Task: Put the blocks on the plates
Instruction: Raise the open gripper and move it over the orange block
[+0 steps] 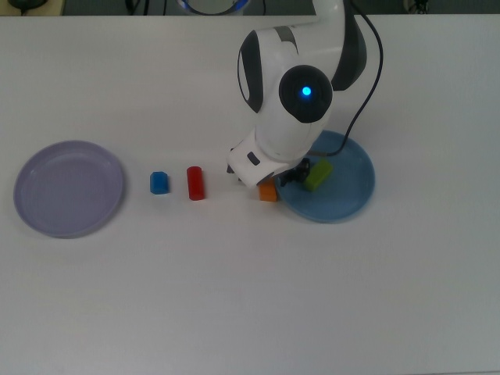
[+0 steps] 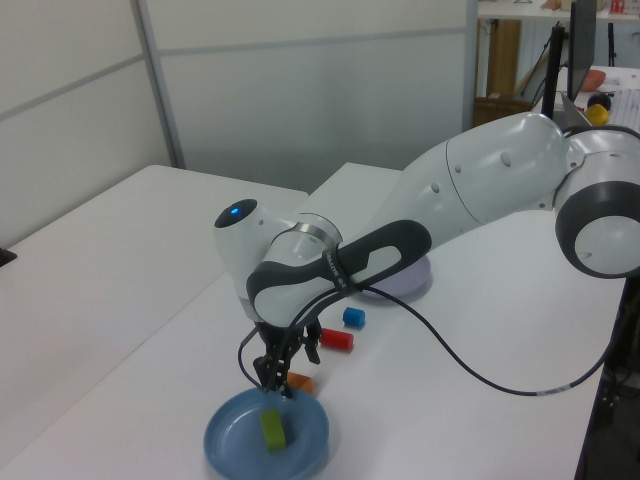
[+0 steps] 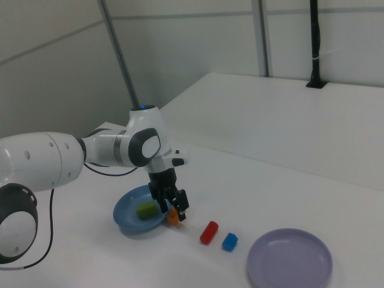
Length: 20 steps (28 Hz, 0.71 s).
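Observation:
The green block (image 1: 319,174) lies on the blue plate (image 1: 348,195). The orange block (image 1: 268,192) sits on the table against that plate's rim, on the top view's left. The red cylinder (image 1: 195,183) and the blue block (image 1: 159,183) lie on the table between the two plates. The lavender plate (image 1: 69,188) has nothing on it. My gripper (image 3: 173,205) hangs open just above the orange block (image 3: 174,217) and the blue plate's near rim (image 3: 129,228), holding nothing. In the top view the arm's wrist partly hides the fingers.
The arm's white body (image 1: 285,94) and a black cable (image 1: 361,101) reach over the table's far middle in the top view. The white table (image 1: 250,297) stretches wide in front of the blocks.

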Tool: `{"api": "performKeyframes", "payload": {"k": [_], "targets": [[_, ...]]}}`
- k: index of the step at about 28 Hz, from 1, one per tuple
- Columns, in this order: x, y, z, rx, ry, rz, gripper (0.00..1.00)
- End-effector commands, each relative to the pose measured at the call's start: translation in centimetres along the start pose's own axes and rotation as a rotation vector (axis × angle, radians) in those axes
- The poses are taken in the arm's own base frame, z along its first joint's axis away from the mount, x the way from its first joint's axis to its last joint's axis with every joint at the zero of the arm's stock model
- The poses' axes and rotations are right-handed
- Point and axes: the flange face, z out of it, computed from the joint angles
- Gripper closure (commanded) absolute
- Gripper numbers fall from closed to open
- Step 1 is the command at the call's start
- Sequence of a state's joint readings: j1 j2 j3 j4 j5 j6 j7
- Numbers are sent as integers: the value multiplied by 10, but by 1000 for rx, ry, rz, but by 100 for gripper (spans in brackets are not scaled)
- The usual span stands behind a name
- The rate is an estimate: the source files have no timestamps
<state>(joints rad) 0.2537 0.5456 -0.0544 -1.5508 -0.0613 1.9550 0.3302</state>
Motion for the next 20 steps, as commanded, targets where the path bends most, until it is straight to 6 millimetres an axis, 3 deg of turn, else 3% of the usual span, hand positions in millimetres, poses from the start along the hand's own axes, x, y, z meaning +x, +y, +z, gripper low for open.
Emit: {"api": "performKeyframes", "payload": {"k": [1, 9, 20], "targets": [[0, 5, -6, 51, -1, 5, 12], [9, 34, -3, 89, -13, 46, 12], [14, 53, -3, 135, -21, 40, 12]]}}
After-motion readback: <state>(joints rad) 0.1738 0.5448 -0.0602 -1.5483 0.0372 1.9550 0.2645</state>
